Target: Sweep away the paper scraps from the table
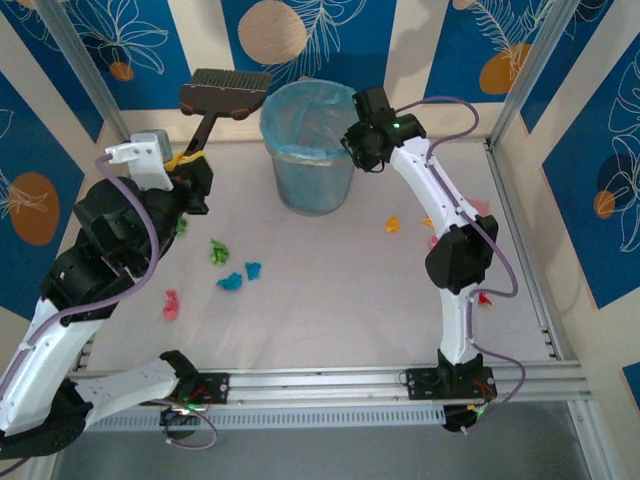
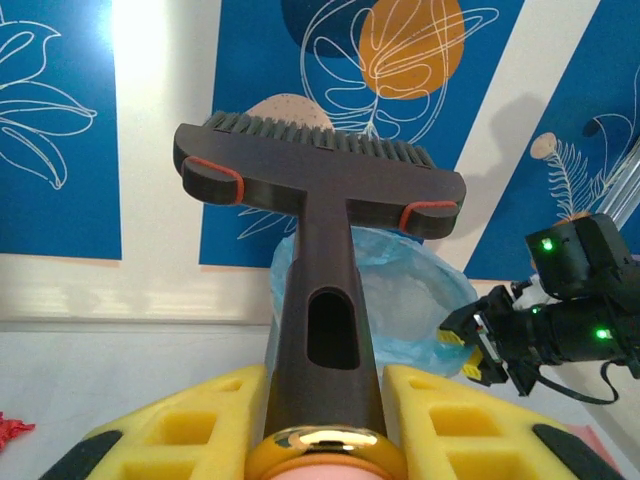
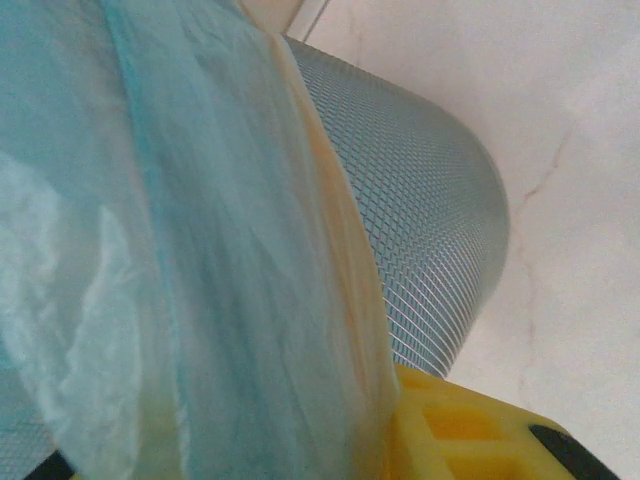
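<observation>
Off-white table, scattered paper scraps, blue-patterned wall panels, mesh bin

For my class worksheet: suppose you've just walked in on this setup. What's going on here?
The left pincer is shut on the handle of a dark brush, holding it up off the table, to the left of the mesh bin. The right pincer is at the bin's rim, against its blue liner; whether it grips the liner can't be told. Coloured paper scraps lie scattered on the table, so the sweeping isn't finished.
</observation>
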You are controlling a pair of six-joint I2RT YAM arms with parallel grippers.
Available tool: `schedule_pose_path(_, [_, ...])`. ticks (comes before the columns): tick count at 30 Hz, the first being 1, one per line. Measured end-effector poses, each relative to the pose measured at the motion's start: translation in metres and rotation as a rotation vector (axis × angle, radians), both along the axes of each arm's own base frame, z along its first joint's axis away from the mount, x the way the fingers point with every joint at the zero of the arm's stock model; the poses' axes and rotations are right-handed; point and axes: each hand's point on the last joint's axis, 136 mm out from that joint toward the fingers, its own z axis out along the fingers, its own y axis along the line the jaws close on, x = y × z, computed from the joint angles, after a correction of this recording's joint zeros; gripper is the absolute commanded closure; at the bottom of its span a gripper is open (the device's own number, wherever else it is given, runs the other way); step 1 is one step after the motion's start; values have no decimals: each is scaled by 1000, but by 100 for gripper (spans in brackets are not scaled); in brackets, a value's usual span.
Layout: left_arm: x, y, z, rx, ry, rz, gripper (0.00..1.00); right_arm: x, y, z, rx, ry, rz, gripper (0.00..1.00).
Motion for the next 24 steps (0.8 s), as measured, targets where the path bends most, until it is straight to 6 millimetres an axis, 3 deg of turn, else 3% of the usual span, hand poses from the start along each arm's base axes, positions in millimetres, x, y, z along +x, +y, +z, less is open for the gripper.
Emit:
schedule_pose_path(8, [-4,7,1,-1,-2,15,100,22,11,2,16,-29,4,62])
schedule_pose_path(17, [-4,6,-1,4,4,14,100,34,18,18,38,-95,28,28])
schedule_pose_path(24, [0,0,-5,11,17,-1,100,28,24,33,24,-139,104,10])
